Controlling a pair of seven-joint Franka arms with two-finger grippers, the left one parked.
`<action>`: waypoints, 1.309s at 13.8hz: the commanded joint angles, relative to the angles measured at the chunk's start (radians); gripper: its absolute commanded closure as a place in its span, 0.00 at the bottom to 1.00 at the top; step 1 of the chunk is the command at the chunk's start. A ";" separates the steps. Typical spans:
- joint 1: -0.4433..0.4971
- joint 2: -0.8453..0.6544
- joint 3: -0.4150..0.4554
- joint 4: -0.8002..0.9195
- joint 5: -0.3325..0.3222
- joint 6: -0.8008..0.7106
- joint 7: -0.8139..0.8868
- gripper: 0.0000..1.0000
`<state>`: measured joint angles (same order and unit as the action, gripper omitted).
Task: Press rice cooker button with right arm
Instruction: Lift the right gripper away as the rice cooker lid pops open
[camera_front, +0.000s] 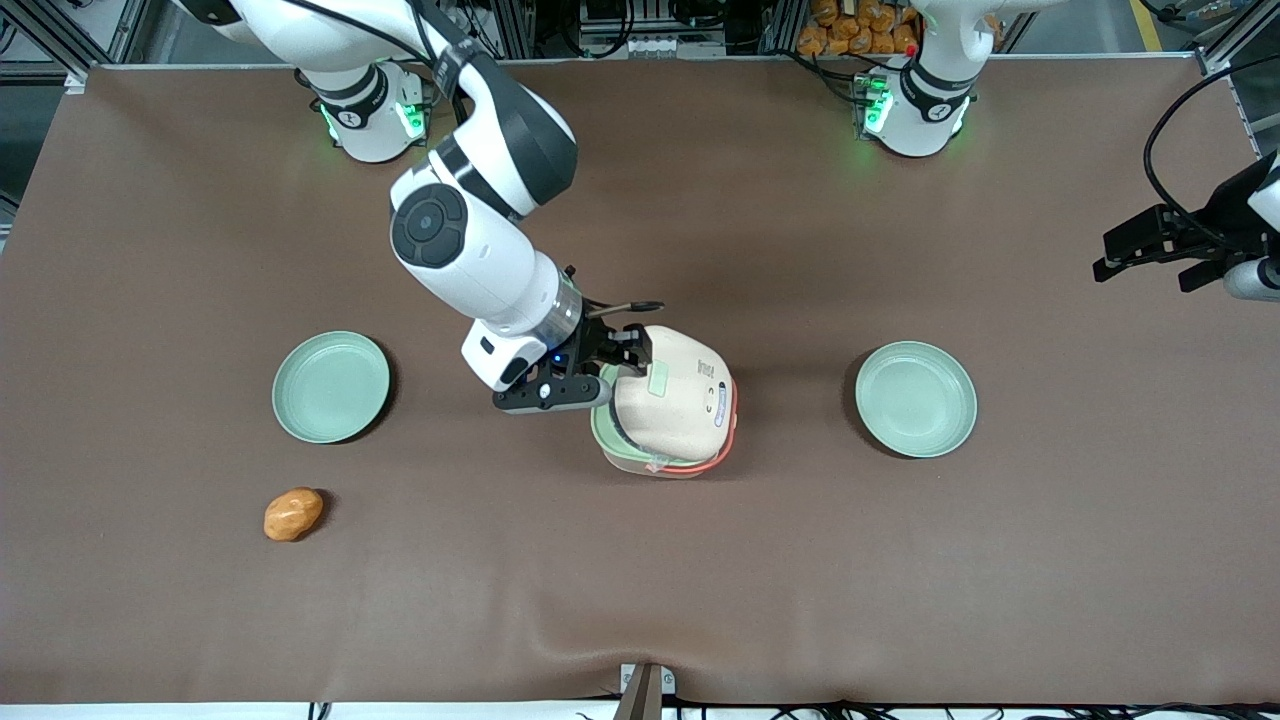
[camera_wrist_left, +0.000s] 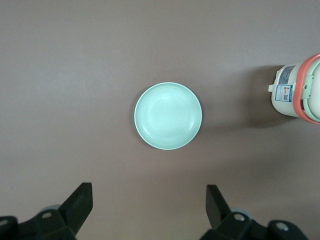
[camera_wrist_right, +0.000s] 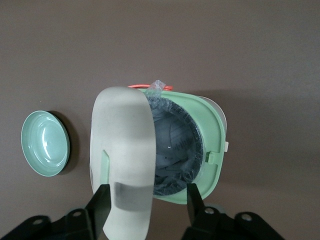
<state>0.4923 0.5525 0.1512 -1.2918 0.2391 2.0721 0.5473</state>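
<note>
Your rice cooker (camera_front: 668, 412) stands near the middle of the table (camera_front: 640, 600), between two green plates (camera_front: 331, 387). Its lid (camera_wrist_right: 125, 160) is raised, baring the grey pot (camera_wrist_right: 175, 150). The pincer (camera_front: 625, 352) sits at the cooker's edge farther from the front camera, fingers (camera_wrist_right: 195, 202) spread wide, holding nothing. The button (camera_front: 657, 381) lies on the lid just beside the fingertips, toward the parked arm's end. By my judgement, the latch has already released.

The raised lid (camera_wrist_right: 122, 160) stands between the pincer (camera_wrist_right: 147, 202) fingers — the grey pot (camera_wrist_right: 177, 150) beside it lies uncovered.
</note>
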 joint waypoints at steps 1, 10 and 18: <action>-0.018 -0.029 0.002 0.000 0.023 -0.036 0.002 0.16; -0.170 -0.198 0.016 -0.018 -0.021 -0.367 -0.089 0.00; -0.500 -0.377 0.054 -0.052 -0.128 -0.681 -0.213 0.00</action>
<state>0.0580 0.2287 0.1769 -1.2879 0.1427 1.4032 0.3430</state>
